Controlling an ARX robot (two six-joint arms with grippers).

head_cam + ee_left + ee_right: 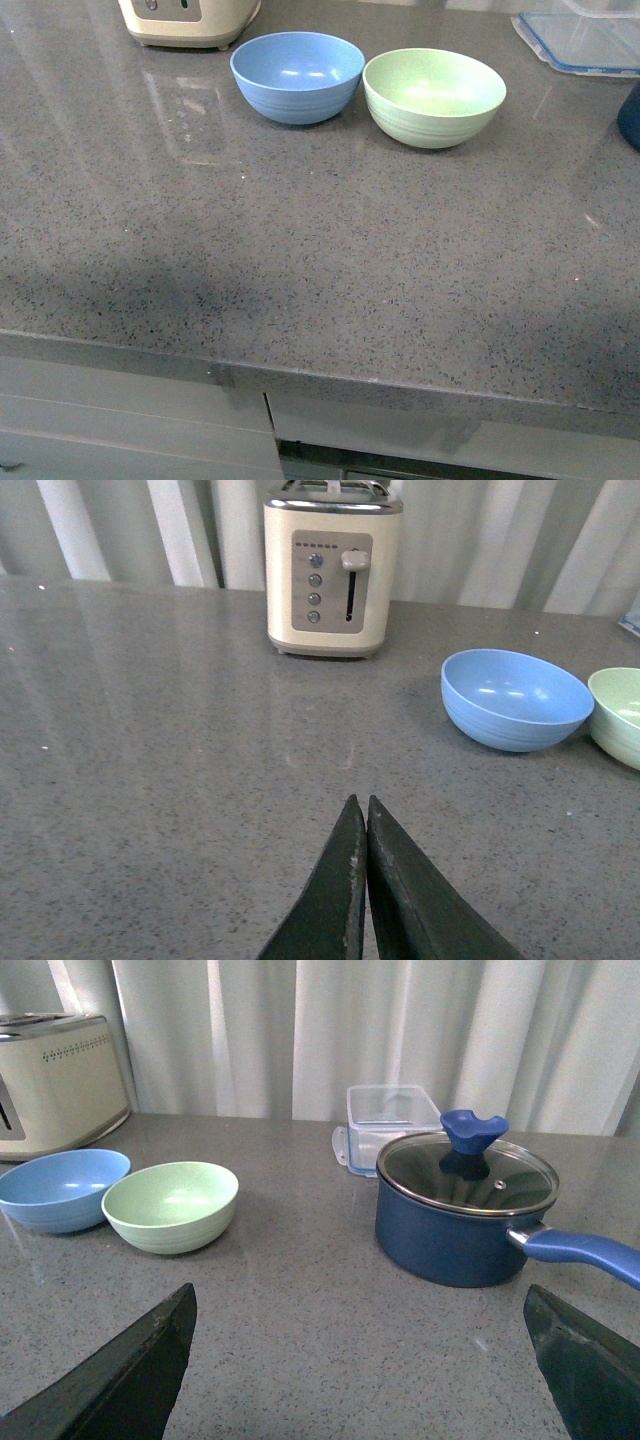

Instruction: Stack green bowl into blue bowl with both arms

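Green bowl (434, 97) upright just beside blue bowl (297, 76)

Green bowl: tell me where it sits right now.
In the front view the green bowl stands toward the far side of the grey countertop, right beside the blue bowl, on that bowl's right; the navy saucepan stands further right.

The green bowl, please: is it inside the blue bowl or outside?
Outside: the green bowl sits upright on the counter beside the blue bowl.
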